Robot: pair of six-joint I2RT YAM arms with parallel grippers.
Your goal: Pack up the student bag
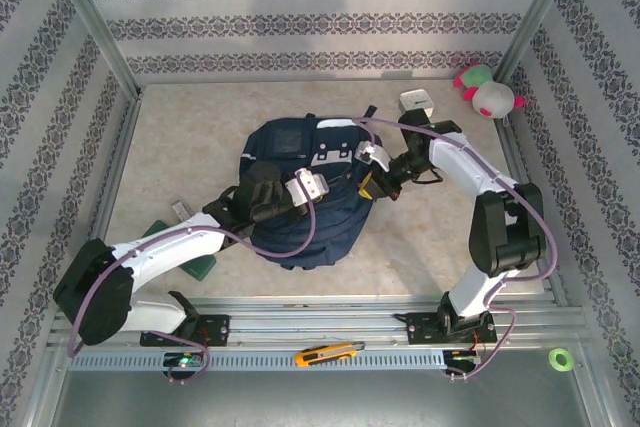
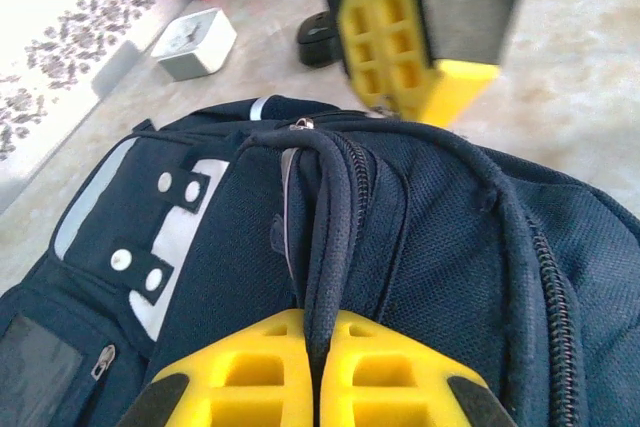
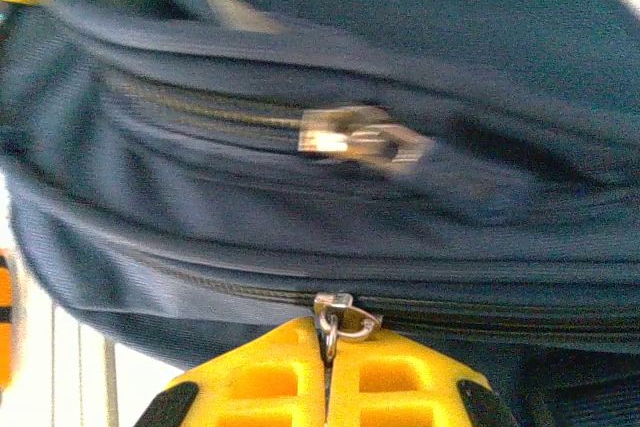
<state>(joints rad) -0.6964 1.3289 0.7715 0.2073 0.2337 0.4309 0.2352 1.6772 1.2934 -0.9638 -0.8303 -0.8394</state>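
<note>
The student bag point(image 1: 295, 217), a navy-blue backpack with white patches, lies in the middle of the table. My left gripper point(image 2: 318, 319) is shut on the bag's dark fabric edge beside a zipper, which runs up between the yellow fingers. It reaches over the bag from the left point(image 1: 340, 182). My right gripper point(image 3: 327, 342) is shut on a metal zipper pull point(image 3: 338, 319) of a closed zipper along the bag's side. It sits at the bag's right edge point(image 1: 372, 187) and shows across the bag from the left wrist view point(image 2: 415, 42). A second zipper slider point(image 3: 350, 139) lies on the zipper above.
A white box point(image 1: 415, 104) and a pink-and-green plush toy point(image 1: 487, 92) sit at the back right. A green object point(image 1: 205, 265) lies under the left arm. An orange box cutter point(image 1: 328, 354) and a green tape roll point(image 1: 561, 358) rest on the front rail.
</note>
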